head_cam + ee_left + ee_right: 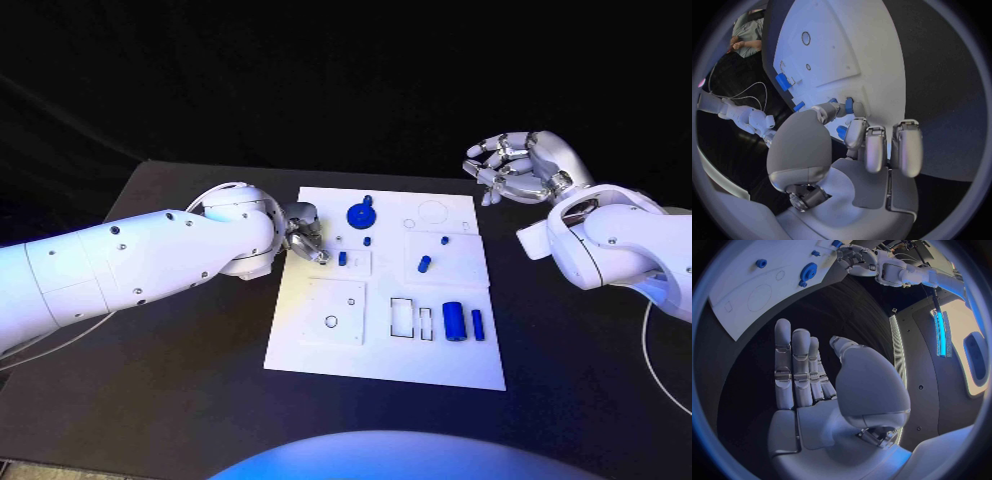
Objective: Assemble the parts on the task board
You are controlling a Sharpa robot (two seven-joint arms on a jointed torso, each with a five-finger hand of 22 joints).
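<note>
The white rectangular task board (387,355) lies flat in the middle of the black tabletop (159,400), its long side running away from me. On it, near the far edge, sits a blue gear-shaped part with a short stem (361,213), and just nearer a tiny blue peg (366,241). Toward the board's right side lies a small blue cylinder (424,264), with another small blue piece (444,241) beyond it. Near the right edge, side by side, lie a thick blue cylinder (454,321) and a thinner blue pin (477,324), next to two narrow rectangular cut-outs (413,318). A square plate with a round hole (335,312) takes up the board's left middle.

My left hand (304,236) is above the board's left edge, near the far end. My fingers (856,131) there are curled in, and thumb and fingertip pinch a small blue part (849,105) well above the board's surface; a second bit of blue (841,131) shows lower between them, and I cannot tell whether it is held.

My right hand (522,166) is raised off the board, beyond its far right corner and well apart from every part. My fingers (794,367) on that side are partly curled and lie side by side, thumb bent toward them, holding nothing.
</note>
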